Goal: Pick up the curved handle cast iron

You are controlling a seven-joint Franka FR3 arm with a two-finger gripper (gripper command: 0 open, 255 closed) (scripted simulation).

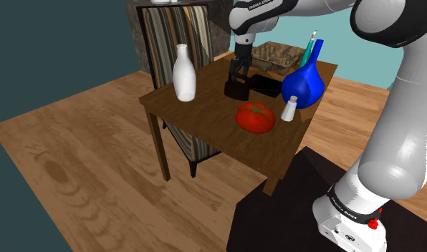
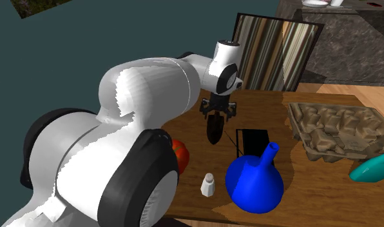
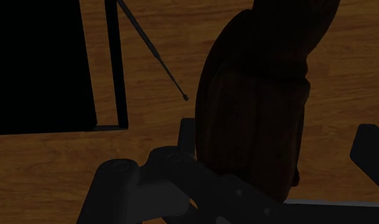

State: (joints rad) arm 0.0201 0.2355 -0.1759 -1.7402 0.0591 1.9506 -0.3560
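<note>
Down on the wooden table (image 1: 205, 123), dark cast iron (image 3: 258, 95), long axis crosswise between released jaws

Brown wooden desk (image 1: 205, 118): visible grain, low satin sheen.
Lighter wood plank floor (image 1: 83, 165): grain and knots, faint sheen.
Tall white bottle (image 1: 184, 74): smooth, glossy; material not determinable.
Round red tomato (image 1: 256, 117): smooth skin, bright highlight.
Blue round-bellied flask (image 1: 303, 84): smooth, high gloss.
Tan egg carton (image 2: 332, 129): rough, matt, pulp paper.
Striped chair back (image 1: 173, 43): matt, cloth-like.
Dark brown curved-handle piece (image 3: 255, 114): dull, faint lengthwise streaks; material not determinable.
All-black gripper (image 2: 215, 132): matt.
White arm shells (image 2: 145, 90): smooth, semi-gloss.
</note>
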